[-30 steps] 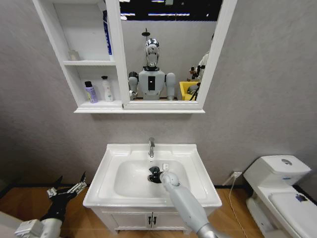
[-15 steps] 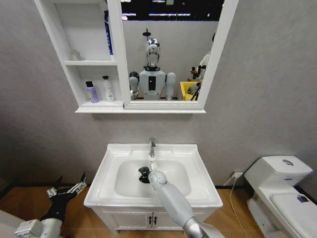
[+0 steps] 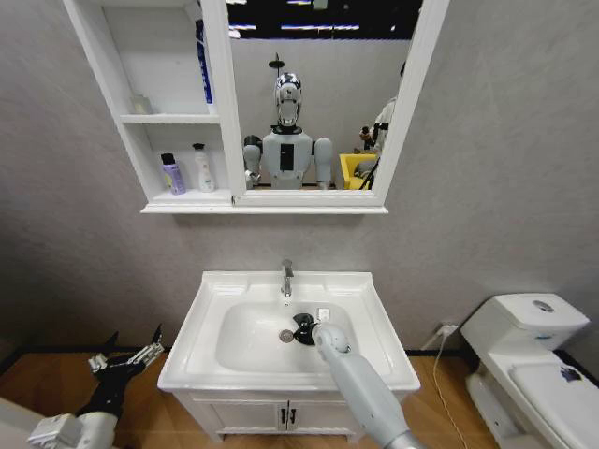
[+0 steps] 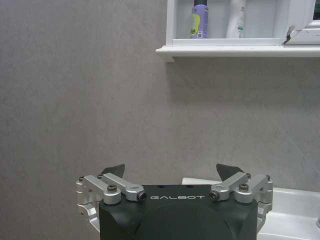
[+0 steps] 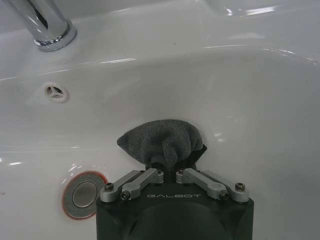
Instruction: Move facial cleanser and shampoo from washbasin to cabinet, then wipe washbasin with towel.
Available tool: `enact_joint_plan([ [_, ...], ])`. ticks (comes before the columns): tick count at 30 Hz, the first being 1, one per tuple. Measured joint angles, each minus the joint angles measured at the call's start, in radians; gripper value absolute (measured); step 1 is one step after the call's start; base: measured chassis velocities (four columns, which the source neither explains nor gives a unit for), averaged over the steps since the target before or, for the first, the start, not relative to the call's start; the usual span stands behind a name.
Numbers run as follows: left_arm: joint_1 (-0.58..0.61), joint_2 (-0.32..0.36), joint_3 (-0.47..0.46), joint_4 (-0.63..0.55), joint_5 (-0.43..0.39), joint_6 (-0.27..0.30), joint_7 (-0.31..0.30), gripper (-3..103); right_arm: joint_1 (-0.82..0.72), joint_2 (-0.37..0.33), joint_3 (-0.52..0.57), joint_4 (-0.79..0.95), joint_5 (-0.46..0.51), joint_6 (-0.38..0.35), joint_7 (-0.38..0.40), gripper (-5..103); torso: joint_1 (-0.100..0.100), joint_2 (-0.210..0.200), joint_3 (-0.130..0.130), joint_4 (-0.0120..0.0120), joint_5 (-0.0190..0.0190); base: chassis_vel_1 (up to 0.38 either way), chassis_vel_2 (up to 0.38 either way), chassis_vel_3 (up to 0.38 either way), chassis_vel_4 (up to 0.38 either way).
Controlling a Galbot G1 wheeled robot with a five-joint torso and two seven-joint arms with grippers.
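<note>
In your washbasin [image 3: 374,323], the right gripper [image 5: 169,170] has its fingers clamped on the dark grey towel [image 5: 162,141], pressing it against the bowl's wall just beside the drain, toward the right edge. Your left gripper [image 4: 170,172] hangs spread open beyond the basin's left edge.

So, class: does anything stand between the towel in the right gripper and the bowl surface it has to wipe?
Nothing visible does. The right gripper is shut on the towel, which hangs against the bare bowl of the washbasin, beside the drain. The left gripper is parked open, raised beside the basin.
</note>
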Motion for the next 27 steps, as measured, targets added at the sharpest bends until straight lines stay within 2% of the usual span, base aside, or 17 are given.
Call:
enact_joint_plan([
  [6,0.000,0.000,0.000,0.000,0.000,0.000,0.000,100,-0.065,-0.031,0.055,0.064,-0.021,-0.003,-0.001,6,0.000,0.000,0.000,0.0004,0.0002,0.000,0.000,0.000,0.000],
  [14,0.000,0.000,0.000,0.000,0.000,0.000,0.000,100,-0.108,-0.075,0.128,0.149,-0.124,0.040,-0.018,6,0.000,0.000,0.000,0.0002,0.0001,0.000,0.000,0.000,0.000],
  [18,0.000,0.000,0.000,0.000,0.000,0.000,0.000,100,-0.104,-0.094,0.137,0.189,-0.172,0.101,-0.021,6,0.000,0.000,0.000,-0.0004,0.0000,0.000,0.000,0.000,0.000],
  [19,0.000,0.000,0.000,0.000,0.000,0.000,0.000,100,-0.093,-0.104,0.139,0.211,-0.199,0.147,-0.027,6,0.000,0.000,0.000,-0.0007,-0.0006,0.000,0.000,0.000,0.000],
  [22,0.000,0.000,0.000,0.000,0.000,0.000,0.000,100,-0.084,-0.109,0.140,0.224,-0.211,0.171,-0.034,6,0.000,0.000,0.000,-0.0007,-0.0006,0.000,0.000,0.000,0.000],
  [24,0.000,0.000,0.000,0.000,0.000,0.000,0.000,100,-0.053,-0.130,0.155,0.243,-0.237,0.225,-0.063,6,0.000,0.000,0.000,-0.0004,-0.0002,0.000,0.000,0.000,0.000],
  [25,0.000,0.000,0.000,0.000,0.000,0.000,0.000,100,-0.053,-0.130,0.155,0.243,-0.237,0.225,-0.063,6,0.000,0.000,0.000,-0.0004,-0.0002,0.000,0.000,0.000,0.000],
  [27,0.000,0.000,0.000,0.000,0.000,0.000,0.000,100,0.001,-0.163,0.165,0.192,-0.254,0.276,-0.098,6,0.000,0.000,0.000,0.0000,-0.0002,0.000,0.000,0.000,0.000],
])
